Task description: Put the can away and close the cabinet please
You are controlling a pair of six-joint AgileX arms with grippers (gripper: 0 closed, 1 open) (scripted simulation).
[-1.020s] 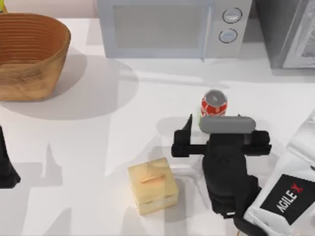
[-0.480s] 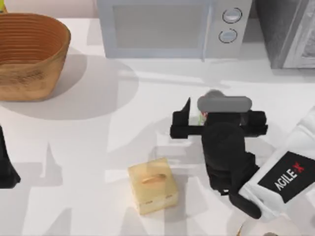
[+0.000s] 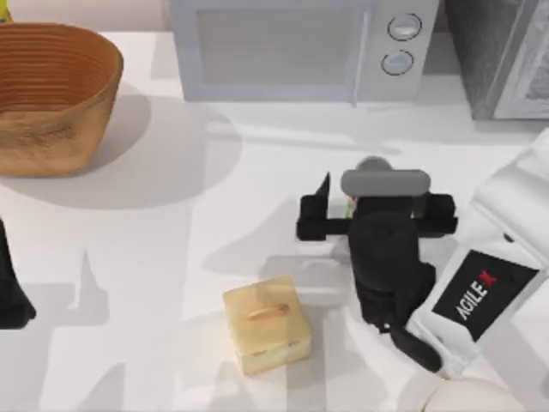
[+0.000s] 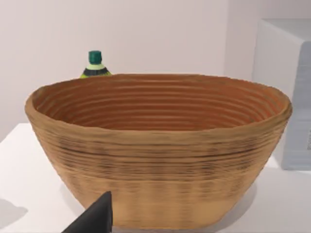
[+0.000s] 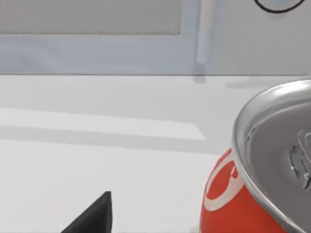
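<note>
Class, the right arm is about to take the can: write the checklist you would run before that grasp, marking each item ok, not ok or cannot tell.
1. Can upright on the table: ok, its silver top faces up in the right wrist view.
2. Right claw over the can: ok, it covers most of the can in the top view.
3. Right claw closed on the can: cannot tell.
4. Tan box away from the can: ok, it sits nearer the front edge.
5. Cabinet door open enough to take the can: cannot tell.
6. Left claw out of the way: ok, parked at the table's left edge.
</note>
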